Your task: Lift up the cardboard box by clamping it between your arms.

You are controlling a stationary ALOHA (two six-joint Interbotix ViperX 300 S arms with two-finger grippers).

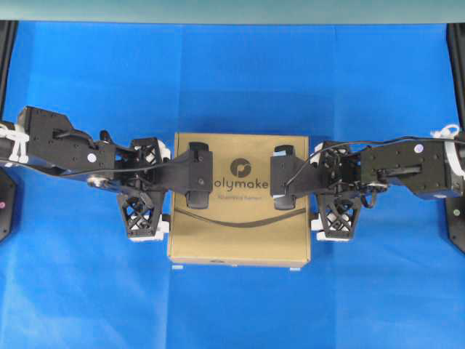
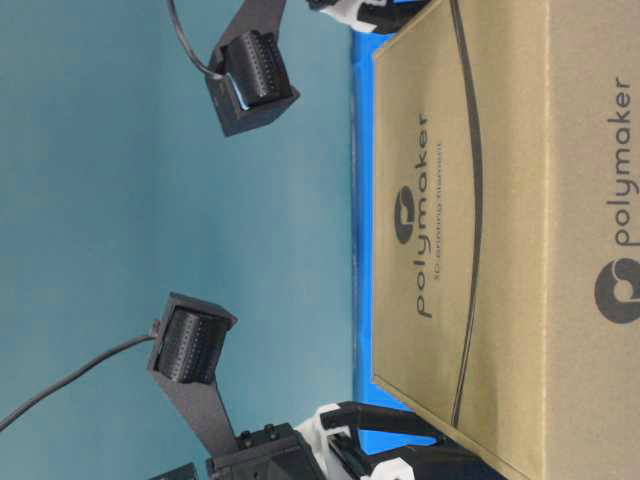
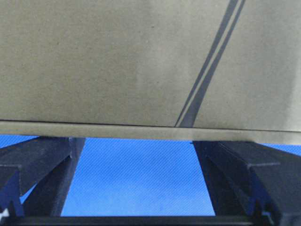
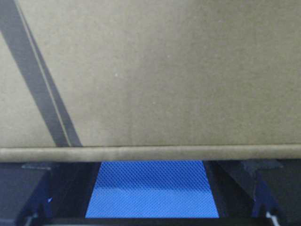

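A tan cardboard box (image 1: 240,233) is being shown lying flat in the middle of a blue table cover (image 1: 232,80), flanked on its left and right edges by two black arms. On its top face the dark wording "polymaker" is being partly covered from overhead by the wrist cameras, so that only "olymake" is being left readable beside a round logo (image 1: 240,167); a smaller line of print beneath it is too blurred to be read, and a curved dark line (image 1: 240,220) is being seen sweeping across the lower half. In the table-level view the word "polymaker" is being displayed in full on two faces of the box — each with the round logo. The left gripper (image 1: 145,190) is being held spread wide at the box's left edge, the right gripper (image 1: 336,193) likewise at the right edge; nothing is being grasped by either. In both wrist views the box edge is being framed just above the parted black fingers (image 3: 42,165).
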